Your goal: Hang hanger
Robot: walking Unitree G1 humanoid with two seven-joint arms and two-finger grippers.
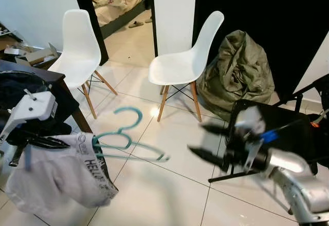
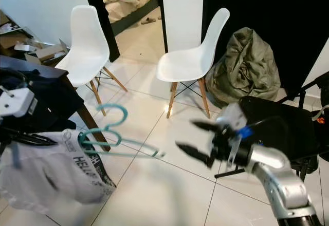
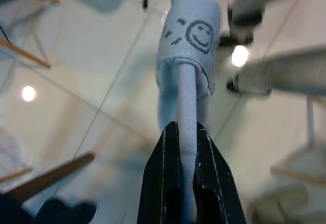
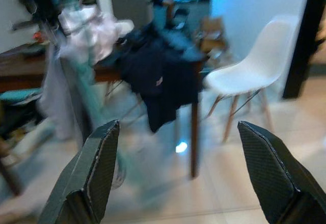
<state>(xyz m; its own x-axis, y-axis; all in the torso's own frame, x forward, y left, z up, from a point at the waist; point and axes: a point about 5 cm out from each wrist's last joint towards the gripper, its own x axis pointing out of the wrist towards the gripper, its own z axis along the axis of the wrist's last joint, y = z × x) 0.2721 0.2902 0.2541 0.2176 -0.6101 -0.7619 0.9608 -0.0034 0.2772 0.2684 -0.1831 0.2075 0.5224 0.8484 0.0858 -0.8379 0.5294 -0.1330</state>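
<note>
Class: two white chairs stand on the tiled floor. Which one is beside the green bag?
The right-hand white chair, by the white pillar. The olive-green bag slumps on the floor just to its right. The left-hand chair stands by the dark table.

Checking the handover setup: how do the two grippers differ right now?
The left gripper is shut on the white garment, from which a teal hanger sticks out; the right gripper is open and empty. The left sits beside the dark table; the right hangs over bare floor. Both have black fingers.

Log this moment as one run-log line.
left gripper: shut on white garment | teal hanger: hooked in garment, mid-air | right gripper: open, empty, facing hanger | hanger not hung
</note>
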